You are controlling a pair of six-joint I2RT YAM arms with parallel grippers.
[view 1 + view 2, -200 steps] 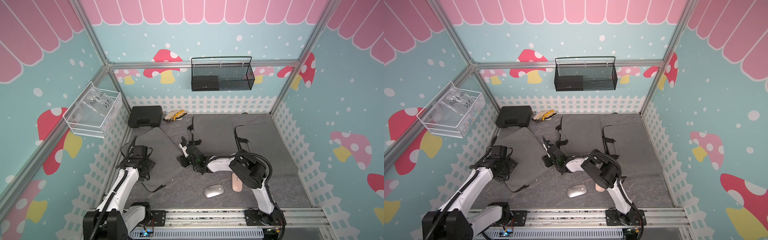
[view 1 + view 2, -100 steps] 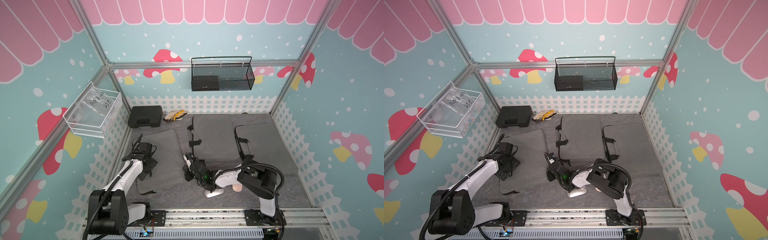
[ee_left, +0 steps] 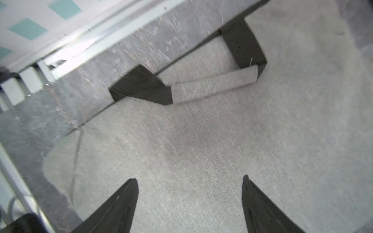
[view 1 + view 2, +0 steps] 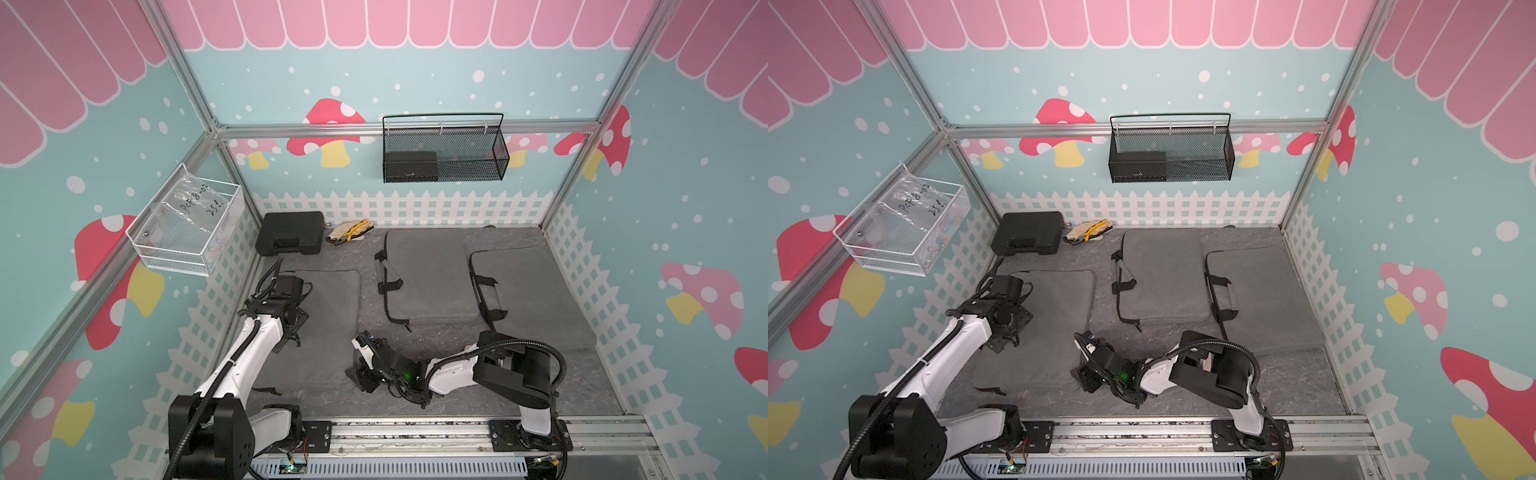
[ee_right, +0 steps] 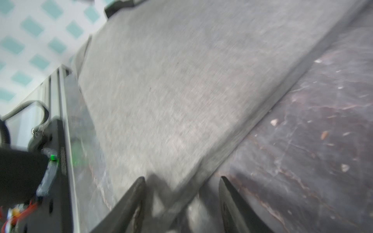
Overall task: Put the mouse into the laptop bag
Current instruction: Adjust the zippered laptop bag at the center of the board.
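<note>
The grey laptop bag point(image 4: 328, 316) point(image 4: 1054, 324) lies flat at the left of the floor. My left gripper point(image 4: 294, 330) point(image 4: 1008, 332) hovers over its left part, open, with only grey fabric point(image 3: 222, 141) between the fingers and the bag's handle point(image 3: 214, 84) beyond. My right gripper point(image 4: 361, 379) point(image 4: 1088, 380) sits low at the bag's near right corner, jaws apart. In the right wrist view that corner edge point(image 5: 212, 161) runs between the fingers of my right gripper point(image 5: 181, 179). The mouse shows in neither top view. A pale blurred shape point(image 5: 193, 213) lies low between the right jaws; I cannot tell what it is.
Two more grey bags point(image 4: 432, 274) point(image 4: 528, 299) lie at the middle and right. A black case point(image 4: 289, 237) and gloves point(image 4: 349, 232) sit by the back fence. A black mesh basket point(image 4: 444, 149) and a wire basket point(image 4: 187, 228) hang on the walls. The metal rail point(image 4: 415, 432) bounds the front.
The left bag turned from slanted to square and flat. My right gripper moved forward to its near right corner. The mouse, seen earlier near the front, no longer shows.
</note>
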